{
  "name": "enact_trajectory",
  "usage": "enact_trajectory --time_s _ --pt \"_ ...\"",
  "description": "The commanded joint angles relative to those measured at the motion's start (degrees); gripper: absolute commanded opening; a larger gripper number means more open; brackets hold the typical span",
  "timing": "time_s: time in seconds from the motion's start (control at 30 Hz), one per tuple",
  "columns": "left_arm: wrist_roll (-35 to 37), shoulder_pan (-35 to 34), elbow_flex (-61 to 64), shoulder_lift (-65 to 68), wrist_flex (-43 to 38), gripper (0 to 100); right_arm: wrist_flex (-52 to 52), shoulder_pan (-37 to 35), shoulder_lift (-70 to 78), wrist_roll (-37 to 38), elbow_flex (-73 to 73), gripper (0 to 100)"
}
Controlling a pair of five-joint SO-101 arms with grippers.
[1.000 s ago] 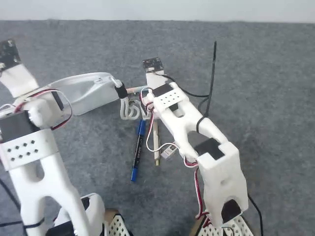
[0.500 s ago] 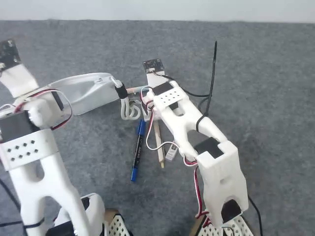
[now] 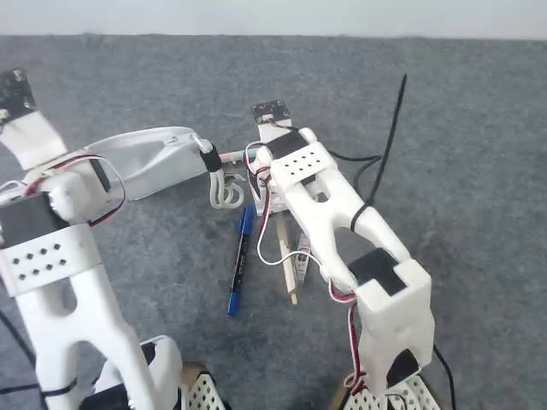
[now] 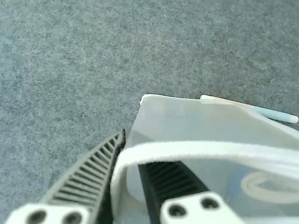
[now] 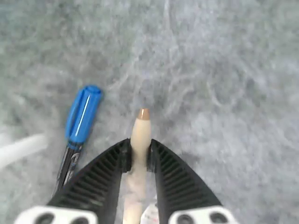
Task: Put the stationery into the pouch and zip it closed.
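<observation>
My left gripper (image 4: 131,149) is shut on the edge of the translucent pouch (image 4: 201,135), which lies at the left of the grey mat (image 3: 154,158) with its white strap (image 3: 224,192) looped toward the middle. My right gripper (image 5: 138,149) is shut on a wooden pencil (image 5: 140,130), tip pointing away from the camera. In the high view that pencil (image 3: 286,269) slants down from the right gripper (image 3: 267,203) toward the near side. A blue pen (image 3: 239,260) lies on the mat beside it, cap (image 5: 83,114) toward the pouch. Another pencil (image 4: 252,108) lies just beyond the pouch.
Grey carpet-like mat (image 3: 461,196) covers the table, with open room to the right and at the back. A black cable (image 3: 389,141) arcs up from the right arm. The two arm bases stand at the near edge.
The right arm has swung a little to the right with the pencil held; the pencil's near end moved right and closer to the front. The left arm and pouch have stayed put.
</observation>
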Motion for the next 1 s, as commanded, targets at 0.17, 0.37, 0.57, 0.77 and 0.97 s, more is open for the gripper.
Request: enact_trajectory --time_s 0.17,0.37,0.57,0.77,0.97 --pt "-0.6 -0.4 0.0 -0.7 -0.1 1 6.3 -0.3 -11.3 0.8 -1.8 0.6" --pt "-0.7 -0.4 0.0 -0.7 -0.1 1 9.9 -0.4 -15.7 0.8 -1.8 0.6" --pt "-0.7 -0.4 0.0 -0.7 0.0 1 12.9 -0.4 -19.4 0.8 -1.7 0.6" --pt "-0.7 -0.4 0.0 -0.7 0.0 1 13.8 -0.5 -23.2 0.8 0.1 0.6" --pt "-0.7 -0.4 0.1 -0.6 0.0 1 7.2 -3.0 -34.7 0.8 12.0 0.6"
